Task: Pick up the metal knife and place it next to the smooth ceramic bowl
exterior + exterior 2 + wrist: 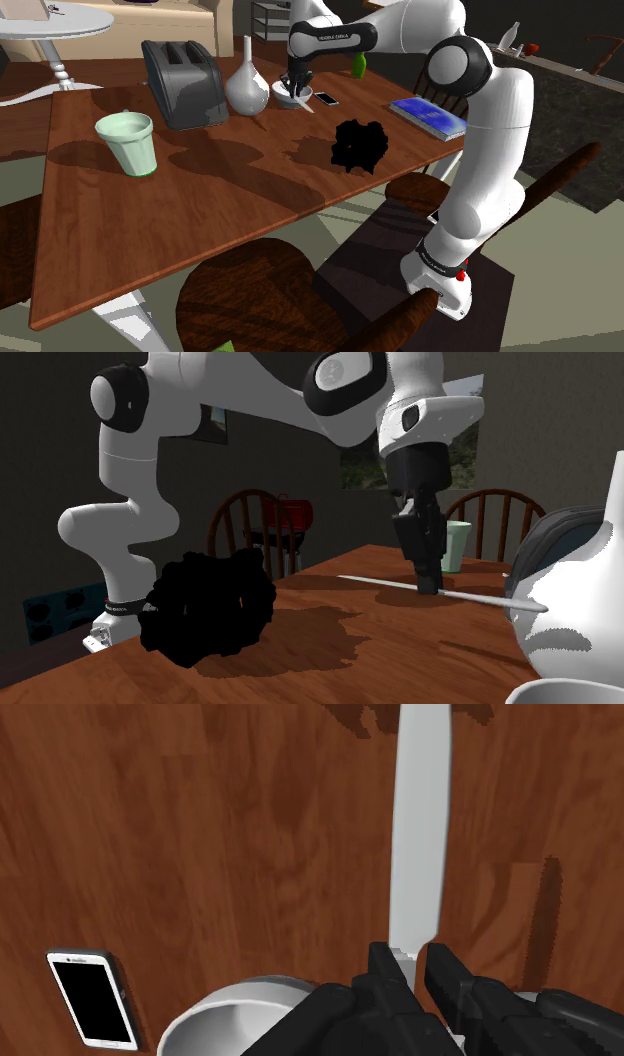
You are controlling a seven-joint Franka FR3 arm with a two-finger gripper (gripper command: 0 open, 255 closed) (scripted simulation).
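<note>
Black jaws clenched on pale grey flat-bladed knife (pixel 418 834); blade juts level ahead of jaws, seemingly clear of brown wooden desk (pixel 200 834). Smooth white round bowl (pixel 235 1001) close beneath jaws: hold looks poised for set-down beside rim

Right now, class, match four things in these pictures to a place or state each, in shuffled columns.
1. flat pale grey knife
2. white phone with black screen
3. pale green cup
4. flat blue book

a. farthest toward the shoulder view's right
b. clasped by the black end effector
c. farthest toward the shoulder view's left
d. lying beside the white bowl

Pairs: 1-b, 2-d, 3-c, 4-a
</note>
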